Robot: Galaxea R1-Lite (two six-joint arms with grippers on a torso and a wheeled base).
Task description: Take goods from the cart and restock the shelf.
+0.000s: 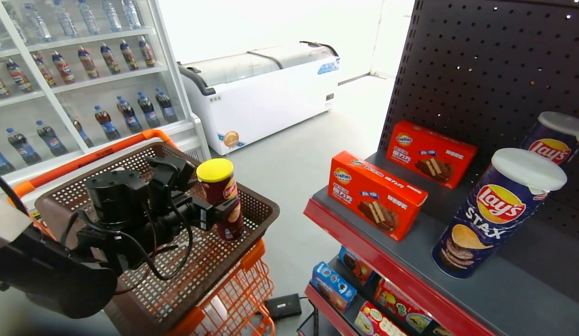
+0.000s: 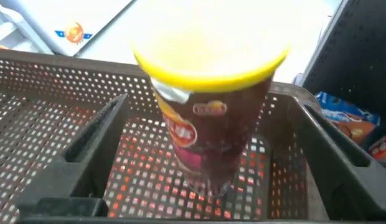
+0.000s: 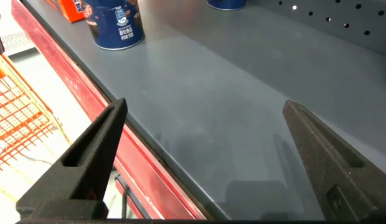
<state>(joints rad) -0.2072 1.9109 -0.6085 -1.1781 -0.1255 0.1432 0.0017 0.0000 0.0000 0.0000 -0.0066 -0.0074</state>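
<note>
— What is hard to make out?
— The base of the red can point(image 1: 222, 198). Seen from the left wrist it blurs into the mesh, so I cannot tell whether it rests on the floor of the basket point(image 1: 264, 205) or hangs just above it. Its yellow lid is washed out there too. The cart point(image 1: 245, 298) is cut off at the edge, and so are the packs point(image 1: 334, 284) on the lower board.
— And the left pincer point(image 1: 218, 215)?
— It is spread wide and grips nothing. The can stands upright between its fingers point(image 2: 96, 146), with a gap on each side, and the basket lies beneath it.
— The right pincer point(image 3: 205, 165)?
— That one is also spread wide with nothing in it. It hangs over the bare grey shelf point(image 3: 199, 106), with the red front lip just below it.
— How many of each?
— There is one red can. There are two blue cans with white lids, the near blue can point(image 1: 497, 214) and the far blue can point(image 1: 553, 137). Both are ahead of the right pincer along the shelf, and the far one is cut off from its wrist. There are two orange boxes, the front box point(image 1: 376, 193) and the back box point(image 1: 429, 151), beyond the blue cans
</note>
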